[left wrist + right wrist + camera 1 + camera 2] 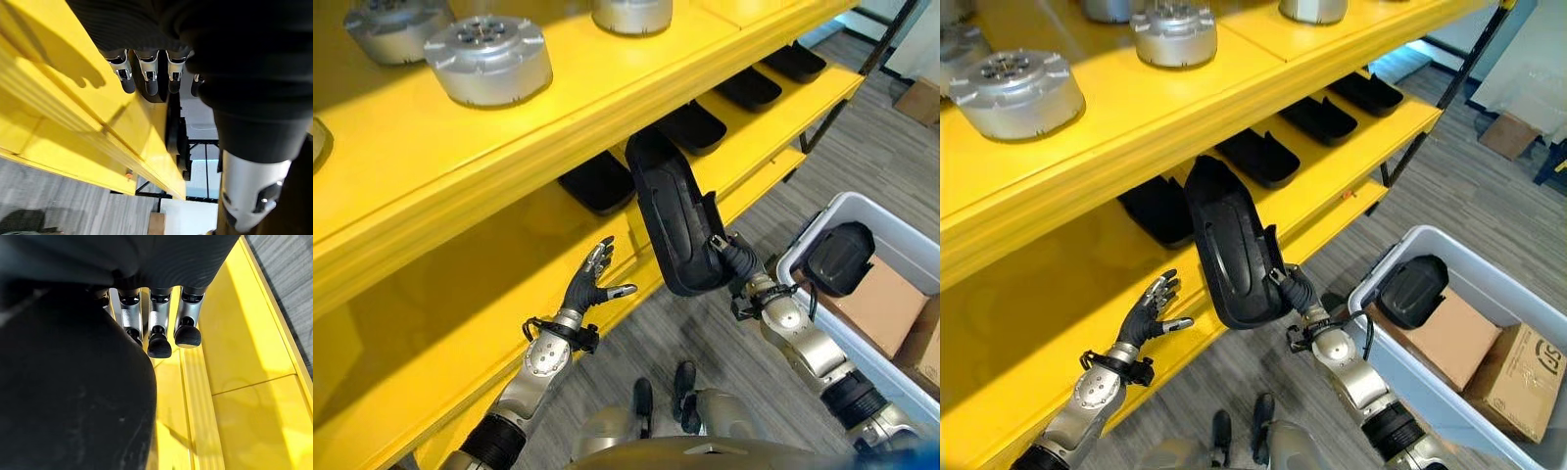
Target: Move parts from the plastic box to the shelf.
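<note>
yellow shelf fills the background. right hand looks like its fingers pinch a long black part, held up against the shelf edge. left hand spread, holding nothing. plastic box sits nearby.

The left robot hand is raised with fingers spread; the right robot hand curls its fingers round a black part.

Two head views look down from slightly offset positions, sharing the yellow shelf and grey box; each wrist view faces along its fingers, close against that shelf.
</note>
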Tool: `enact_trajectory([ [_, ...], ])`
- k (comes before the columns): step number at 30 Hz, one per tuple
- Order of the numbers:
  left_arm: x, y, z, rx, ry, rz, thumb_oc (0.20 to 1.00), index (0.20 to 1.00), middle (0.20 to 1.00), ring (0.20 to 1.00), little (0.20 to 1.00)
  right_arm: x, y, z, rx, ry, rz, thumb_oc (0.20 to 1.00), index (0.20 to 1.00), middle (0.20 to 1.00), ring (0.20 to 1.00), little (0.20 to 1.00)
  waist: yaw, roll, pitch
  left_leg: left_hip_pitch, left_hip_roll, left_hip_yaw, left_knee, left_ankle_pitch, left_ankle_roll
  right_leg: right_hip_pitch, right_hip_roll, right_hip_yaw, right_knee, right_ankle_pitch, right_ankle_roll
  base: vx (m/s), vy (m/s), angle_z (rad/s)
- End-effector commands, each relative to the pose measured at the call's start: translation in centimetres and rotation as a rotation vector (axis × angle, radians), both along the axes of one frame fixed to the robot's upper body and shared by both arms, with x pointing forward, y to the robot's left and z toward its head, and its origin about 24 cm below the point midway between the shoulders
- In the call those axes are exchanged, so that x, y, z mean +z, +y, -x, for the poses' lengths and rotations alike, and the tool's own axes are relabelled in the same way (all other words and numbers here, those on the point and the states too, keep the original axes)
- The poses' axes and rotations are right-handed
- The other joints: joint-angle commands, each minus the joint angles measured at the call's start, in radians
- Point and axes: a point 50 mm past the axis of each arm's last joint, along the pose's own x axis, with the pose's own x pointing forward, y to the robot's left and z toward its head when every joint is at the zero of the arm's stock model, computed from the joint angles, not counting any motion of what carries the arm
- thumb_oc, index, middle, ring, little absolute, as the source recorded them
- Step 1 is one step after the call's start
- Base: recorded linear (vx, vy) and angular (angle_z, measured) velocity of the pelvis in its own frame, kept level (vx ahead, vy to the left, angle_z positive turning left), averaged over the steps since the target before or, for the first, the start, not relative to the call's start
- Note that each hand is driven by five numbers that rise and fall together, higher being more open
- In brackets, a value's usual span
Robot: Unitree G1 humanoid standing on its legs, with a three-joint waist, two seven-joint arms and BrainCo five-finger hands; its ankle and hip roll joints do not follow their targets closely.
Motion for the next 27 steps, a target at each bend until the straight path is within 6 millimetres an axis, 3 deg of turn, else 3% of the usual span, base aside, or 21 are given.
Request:
enact_trajectory([
  [1, 1.3, -0.2, -0.1, -0.071, -0.089, -0.007, 1.000, 1.000, 1.000, 1.000, 1.000, 3.1, 0.0, -1.4, 0.003, -0.156, -0.102, 0.200, 0.200, 0.200, 0.200, 0.200, -0.005, -0.031, -0.019, -0.003, -0.013, 0.021, 0.005, -0.081, -0.017, 0.030, 0.031, 0.070, -0.064, 0.043, 0.047, 0.12, -0.067, 0.84],
  [12, 1.0, 0.6, 1.1, -0.065, -0.027, 0.020, 1.000, 1.000, 1.000, 1.000, 1.000, 3.5, 0.6, -1.2, 0.000, -0.230, -0.009, 0.200, 0.200, 0.200, 0.200, 0.200, 0.021, -0.013, -0.014, -0.011, -0.007, 0.045, 0.029, -0.079, -0.029, 0.121, 0.018, 0.042, -0.120, 0.004, 0.024, 0.08, -0.085, 0.13],
  [17, 1.0, 0.7, 1.3, -0.070, -0.040, 0.018, 1.000, 1.000, 1.000, 1.000, 1.000, 3.9, 0.6, -1.0, 0.011, -0.270, 0.015, 0.200, 0.200, 0.200, 0.200, 0.200, 0.009, 0.000, 0.000, -0.045, 0.007, 0.100, 0.106, -0.097, -0.047, 0.133, 0.003, 0.020, -0.114, -0.016, 0.012, 0.01, -0.015, 0.06],
  [19, 1.1, 0.6, 1.0, -0.097, -0.044, 0.020, 1.000, 1.000, 1.000, 1.000, 1.000, 3.6, 0.0, -0.9, -0.011, -0.245, -0.003, 0.200, 0.200, 0.200, 0.200, 0.200, -0.014, 0.000, 0.003, -0.048, 0.036, 0.201, 0.142, -0.112, -0.061, 0.146, -0.019, -0.027, -0.125, -0.011, 0.015, -0.02, -0.022, 0.26],
  [20, 1.2, 0.4, 0.7, -0.127, -0.041, 0.027, 1.000, 1.000, 1.000, 1.000, 1.000, 3.6, -0.5, -0.6, -0.041, -0.238, -0.008, 0.200, 0.200, 0.200, 0.200, 0.200, -0.033, -0.002, 0.000, -0.038, 0.066, 0.284, 0.148, -0.115, -0.070, 0.149, -0.032, -0.069, -0.126, -0.012, 0.017, 0.02, -0.004, 0.82],
  [22, 1.3, -0.3, 0.2, -0.169, -0.038, 0.052, 1.000, 1.000, 1.000, 1.000, 1.000, 3.5, -1.2, -0.3, -0.078, -0.238, -0.001, 0.200, 0.200, 0.200, 0.200, 0.200, -0.063, 0.001, -0.003, -0.015, 0.110, 0.358, 0.158, -0.134, -0.089, 0.162, -0.047, -0.118, -0.111, -0.036, 0.024, 0.02, 0.030, 1.76],
  [25, 1.6, -1.2, 0.0, -0.187, -0.054, 0.068, 1.000, 1.000, 1.000, 1.000, 1.000, 3.9, -1.8, -0.4, -0.076, -0.258, 0.017, 0.200, 0.200, 0.200, 0.200, 0.200, -0.075, -0.007, 0.005, -0.033, 0.165, 0.368, 0.196, -0.125, -0.113, 0.152, -0.069, -0.137, -0.079, -0.052, 0.008, -0.04, 0.090, 1.58],
  [27, 2.1, -1.5, -0.1, -0.142, -0.095, 0.033, 1.000, 1.000, 1.000, 1.000, 1.000, 4.5, -2.2, -0.8, -0.050, -0.269, 0.021, 0.200, 0.200, 0.200, 0.200, 0.200, -0.076, -0.003, 0.008, -0.042, 0.243, 0.330, 0.195, -0.045, -0.163, 0.141, -0.082, -0.127, -0.063, -0.072, -0.013, -0.07, 0.285, 0.41],
])
